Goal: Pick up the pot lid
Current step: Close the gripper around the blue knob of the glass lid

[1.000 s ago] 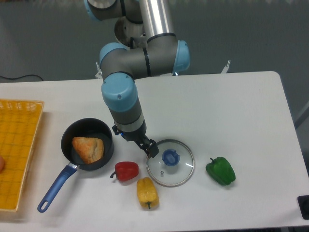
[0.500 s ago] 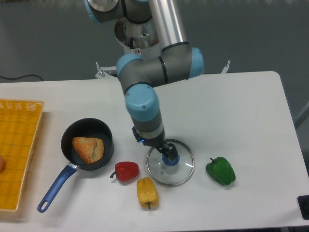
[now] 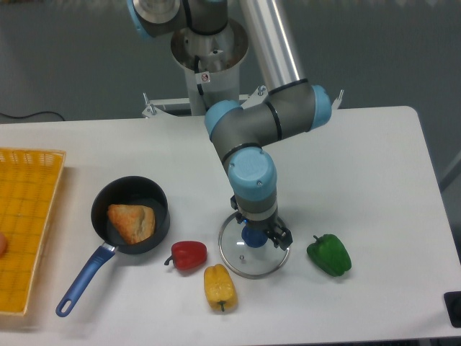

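Basically, white tabletop (image 3: 374,173); yellow crate (image 3: 29,216), far left. Gripper (image 3: 261,226) over the lid, fingers spread, nothing visibly gripped. Blue-handled pan (image 3: 85,281) with brown food piece (image 3: 132,223). Clear pot lid (image 3: 252,266), blue knob (image 3: 252,236), flat between green pepper (image 3: 329,254) and red pepper (image 3: 189,256). Yellow pepper (image 3: 220,288) near lid's front edge.

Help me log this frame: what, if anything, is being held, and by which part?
Nothing is held: the gripper is open over the pot lid, spread wider than its blue knob.
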Controlling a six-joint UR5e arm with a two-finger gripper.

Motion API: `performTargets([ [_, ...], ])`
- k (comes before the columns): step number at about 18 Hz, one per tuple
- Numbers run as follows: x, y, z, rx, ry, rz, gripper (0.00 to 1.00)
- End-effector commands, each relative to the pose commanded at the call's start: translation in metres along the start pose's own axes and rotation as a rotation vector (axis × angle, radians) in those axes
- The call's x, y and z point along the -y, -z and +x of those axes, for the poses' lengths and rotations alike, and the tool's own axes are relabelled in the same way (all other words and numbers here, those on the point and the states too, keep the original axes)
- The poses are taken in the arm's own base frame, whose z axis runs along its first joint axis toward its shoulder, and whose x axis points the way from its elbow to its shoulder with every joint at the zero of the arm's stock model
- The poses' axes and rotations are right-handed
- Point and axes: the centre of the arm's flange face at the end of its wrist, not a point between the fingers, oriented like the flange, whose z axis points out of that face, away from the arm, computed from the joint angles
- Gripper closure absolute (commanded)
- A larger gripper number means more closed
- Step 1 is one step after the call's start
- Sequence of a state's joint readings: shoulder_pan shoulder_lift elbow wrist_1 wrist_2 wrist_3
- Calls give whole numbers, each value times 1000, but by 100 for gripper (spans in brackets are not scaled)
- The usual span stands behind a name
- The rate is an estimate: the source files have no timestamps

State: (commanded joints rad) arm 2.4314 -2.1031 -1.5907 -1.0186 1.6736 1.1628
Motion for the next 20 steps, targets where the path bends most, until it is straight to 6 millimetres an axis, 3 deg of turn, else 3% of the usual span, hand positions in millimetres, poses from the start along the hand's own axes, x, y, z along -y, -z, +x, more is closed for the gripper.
performTargets([
  [10,4,-11,4,-64,40,89,0],
  [20,-3,-10,3,-70,40,95,0],
])
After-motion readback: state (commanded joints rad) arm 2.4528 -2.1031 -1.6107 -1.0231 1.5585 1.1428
